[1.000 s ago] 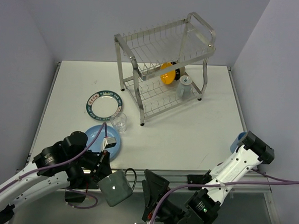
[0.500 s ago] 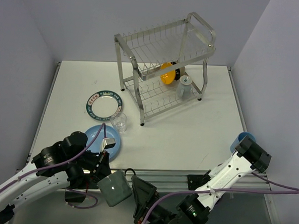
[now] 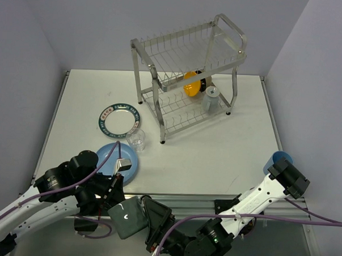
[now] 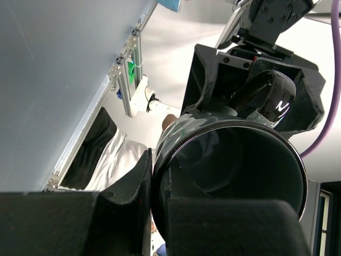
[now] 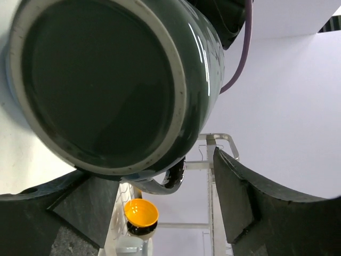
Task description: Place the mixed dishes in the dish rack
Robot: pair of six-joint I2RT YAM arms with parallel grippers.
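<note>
Left pincer (image 3: 118,198) clamped tight on rim of dark mug (image 3: 127,215), held just past the near edge of the surface. Right pincer (image 3: 147,215) spread wide, fingers straddling the mug's handle. Dish rack (image 3: 184,77) stands at far edge

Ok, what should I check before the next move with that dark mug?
1. The left gripper shut on the rim of the mug: ok.
2. The mug's handle between the open jaws of the right gripper: ok.
3. The right fingers tight on the mug: not ok, a gap shows beside one finger.
4. The handle clear of those fingers: cannot tell.
5. The table under the mug: not ok, it hangs past the near edge.
6. Room in the rack: ok, its upper tier shows no dishes.
</note>
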